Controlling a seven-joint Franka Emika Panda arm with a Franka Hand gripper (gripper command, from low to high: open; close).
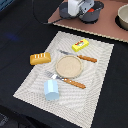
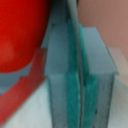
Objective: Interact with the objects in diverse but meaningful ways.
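Note:
In the exterior view my gripper (image 1: 80, 9) hangs at the far edge, right against a grey pot (image 1: 94, 13) with something red in it. In the wrist view the grey fingers (image 2: 60, 75) stand part open. Their teal pads (image 2: 75, 100) are on either side of a thin grey edge, seemingly the pot's rim. The red tomato (image 2: 20, 35) bulges right beside them. On the striped mat lie the golden-brown bread loaf (image 1: 40, 58), the yellow packet (image 1: 80, 45) and the light-blue cup (image 1: 51, 90), all well apart from the gripper.
A tan round plate (image 1: 68, 65) sits mid-mat between an orange-handled knife (image 1: 82, 57) and fork (image 1: 69, 81). A cream-coloured bowl (image 1: 122, 17) stands at the exterior view's right edge on the pinkish board (image 1: 100, 30). A black cable (image 1: 42, 15) runs to the arm.

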